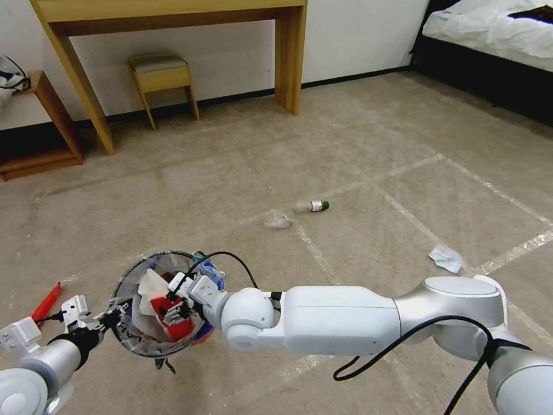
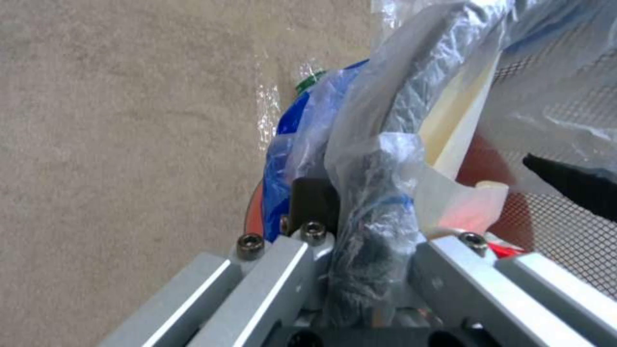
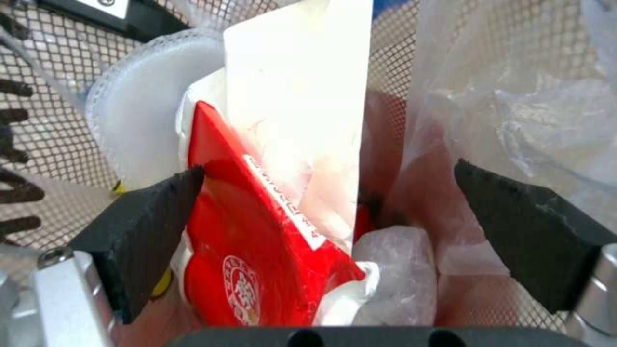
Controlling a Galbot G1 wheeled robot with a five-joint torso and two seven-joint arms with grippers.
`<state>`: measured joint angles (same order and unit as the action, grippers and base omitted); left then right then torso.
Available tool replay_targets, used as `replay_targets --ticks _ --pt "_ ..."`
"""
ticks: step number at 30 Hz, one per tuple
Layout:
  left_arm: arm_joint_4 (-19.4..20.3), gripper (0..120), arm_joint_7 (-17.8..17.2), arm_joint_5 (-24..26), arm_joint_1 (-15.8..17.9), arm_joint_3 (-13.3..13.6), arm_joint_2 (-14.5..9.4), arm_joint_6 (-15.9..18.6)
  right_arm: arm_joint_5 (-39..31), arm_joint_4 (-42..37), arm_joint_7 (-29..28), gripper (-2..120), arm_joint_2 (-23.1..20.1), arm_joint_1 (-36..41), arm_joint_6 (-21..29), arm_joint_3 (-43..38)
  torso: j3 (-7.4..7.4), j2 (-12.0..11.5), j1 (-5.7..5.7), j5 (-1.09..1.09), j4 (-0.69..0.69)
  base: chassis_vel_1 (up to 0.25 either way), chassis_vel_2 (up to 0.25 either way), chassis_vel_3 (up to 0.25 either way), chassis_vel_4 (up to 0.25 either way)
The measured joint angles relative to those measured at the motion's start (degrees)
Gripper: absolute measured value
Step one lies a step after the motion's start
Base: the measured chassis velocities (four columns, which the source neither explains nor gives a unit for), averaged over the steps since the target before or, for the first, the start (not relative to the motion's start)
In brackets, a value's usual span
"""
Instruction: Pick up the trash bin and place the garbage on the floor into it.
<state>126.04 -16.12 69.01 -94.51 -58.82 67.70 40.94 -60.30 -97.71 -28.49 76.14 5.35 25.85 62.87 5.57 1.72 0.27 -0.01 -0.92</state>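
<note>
The right claw (image 1: 180,305) hung inside the trash bin (image 1: 129,276), fingers apart above a red wrapper (image 3: 250,250), seemingly just dropped. The left claw (image 2: 360,250) gripped the bin's bagged rim, holding it off the floor. A bottle (image 1: 311,206) lay beyond.

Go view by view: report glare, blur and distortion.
Head view: wide-angle bend, the desk legs lean; even light, floor sharp. Left wrist view: bin rim and bag up close, soft. Right wrist view: white paper overexposed, red wrapper soft.
</note>
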Motion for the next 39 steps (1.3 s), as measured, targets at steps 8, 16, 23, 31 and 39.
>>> replay_targets --ticks 8,16,23,31,39 --pt "-0.3 1 -0.1 0.0 0.1 0.0 0.0 0.0 0.0 -1.3 -0.3 100 -0.2 -0.2 0.0 -0.1 0.0 0.0 0.0 0.0 0.0 0.0 0.0 0.0 0.0" --pt "-0.3 1 -0.2 0.0 0.0 -0.1 0.1 0.0 -0.1 -2.0 -0.5 100 -0.2 -0.5 0.1 -0.8 0.0 0.0 0.0 0.0 0.0 0.0 0.0 0.0 0.0" --pt "-0.7 1 -0.2 0.0 0.1 -0.3 -0.1 0.0 -0.4 -3.3 -0.7 100 -0.3 -0.7 0.1 -1.6 0.0 0.0 0.0 0.01 -0.01 0.0 0.0 0.0 0.0" --pt "-1.3 0 -0.4 -0.1 0.5 -0.2 0.0 -0.1 -0.6 -4.4 -0.4 100 -0.8 -0.4 -0.9 -2.1 0.0 0.0 0.0 0.01 0.0 0.0 0.0 0.0 0.0" --pt "-1.4 0 -1.0 -0.4 0.5 -0.1 0.0 0.0 -0.6 -4.2 0.4 100 -0.8 0.5 -2.6 -2.1 0.0 0.0 0.0 0.01 0.0 0.0 0.0 0.0 0.0"
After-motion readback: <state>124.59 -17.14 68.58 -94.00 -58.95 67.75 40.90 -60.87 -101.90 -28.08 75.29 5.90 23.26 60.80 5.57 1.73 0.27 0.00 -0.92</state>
